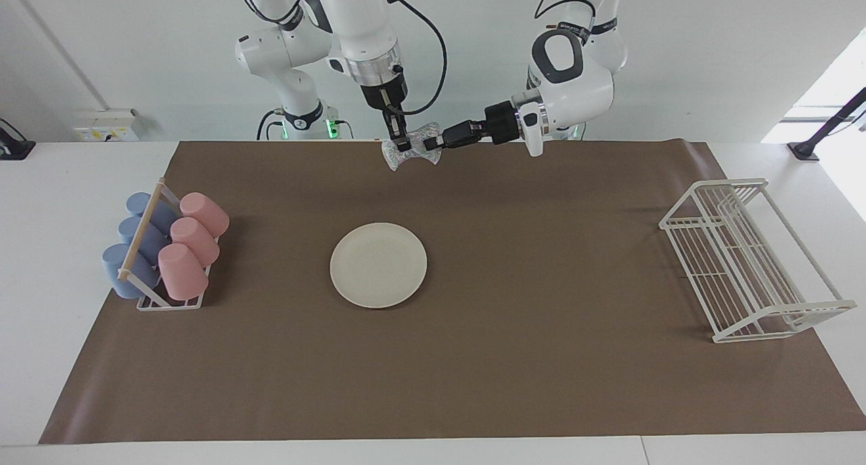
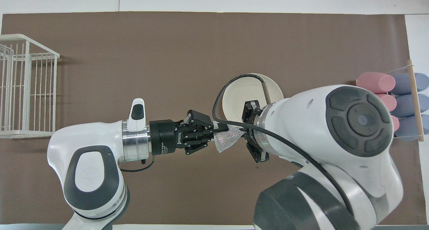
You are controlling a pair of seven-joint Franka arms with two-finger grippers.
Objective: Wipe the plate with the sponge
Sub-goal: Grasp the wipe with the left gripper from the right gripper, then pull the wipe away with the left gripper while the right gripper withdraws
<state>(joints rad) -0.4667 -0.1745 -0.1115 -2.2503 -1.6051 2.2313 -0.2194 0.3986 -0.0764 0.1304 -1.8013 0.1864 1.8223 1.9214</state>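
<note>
Sponge is held in the air over the middle of the brown mat, pinched by both claws: left claw closed on one lobe, right claw closed on the narrow middle. One plate lies mid-counter. Six cups, three pink and three blue, are racked; one wire rack is seen.

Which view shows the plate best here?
The facing view: the round cream-white plate lies whole and uncovered on the brown mat. In the overhead view the plate is partly hidden by the right arm's black cable and white wrist, so only its upper part shows.
</note>
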